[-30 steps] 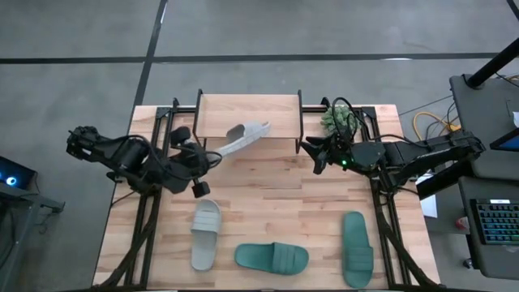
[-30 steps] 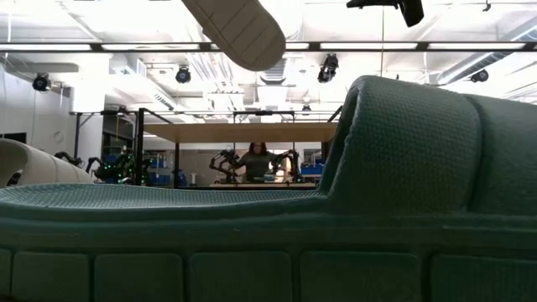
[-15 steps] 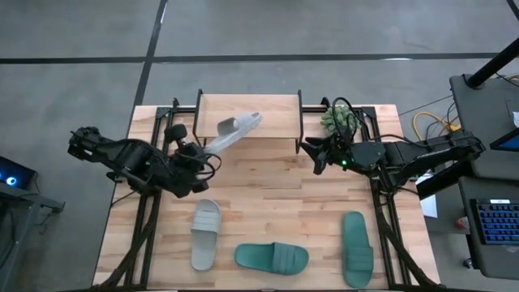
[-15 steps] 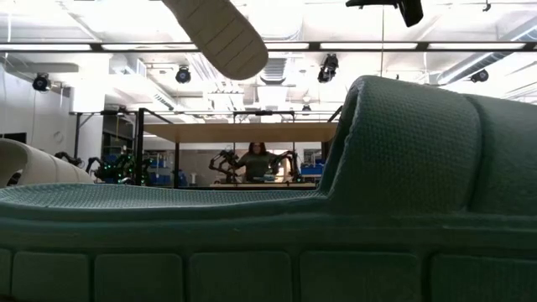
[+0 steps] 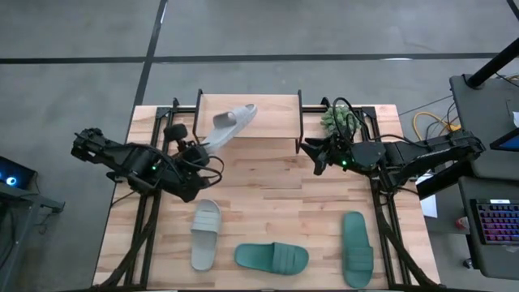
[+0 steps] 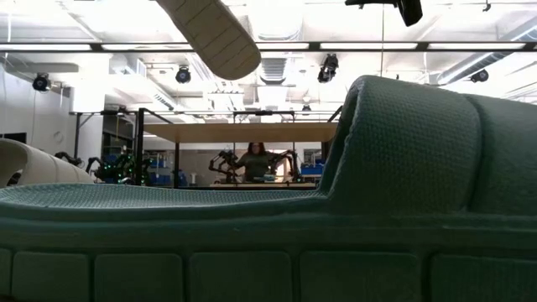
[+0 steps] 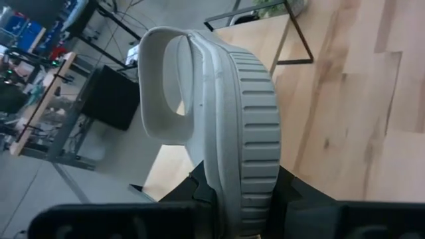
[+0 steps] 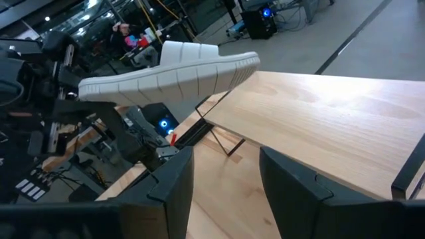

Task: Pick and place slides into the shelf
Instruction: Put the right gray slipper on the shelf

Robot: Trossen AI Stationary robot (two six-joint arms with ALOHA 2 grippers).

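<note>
My left gripper [image 5: 203, 151] is shut on a pale grey-white slide [image 5: 229, 124], which it holds in the air over the left part of the shelf [image 5: 272, 113]. The shelf is a low rack with a light plank top and black legs at the table's far edge. The right wrist view shows the same slide [image 8: 166, 70] hovering above the plank [image 8: 319, 113]. My right gripper [image 5: 313, 156] waits open to the right of the shelf. A second pale slide [image 5: 204, 234] and two teal slides [image 5: 272, 258] [image 5: 357, 247] lie flat on the table. My left gripper pinches the pale slide between its two fingers [image 7: 199, 192] at the heel end of the ribbed sole [image 7: 249, 186], away from the strap [image 7: 166, 86]. The fingers come slanting from the table's left side. The slide is lifted clear, its strap end reaching over the shelf.
The black frames of both arm mounts run along the table's left and right sides. Cables [image 5: 340, 120] lie right of the shelf. In the low view a teal slide [image 6: 403, 168] fills the foreground, and a person [image 6: 256, 159] sits far behind the table.
My left gripper has carried the pale slide toward the table's far-left. The slide's strap end has swung from the shelf's near edge to over the plank's left part, and the slide now points more toward the far edge. It stays lifted clear.
</note>
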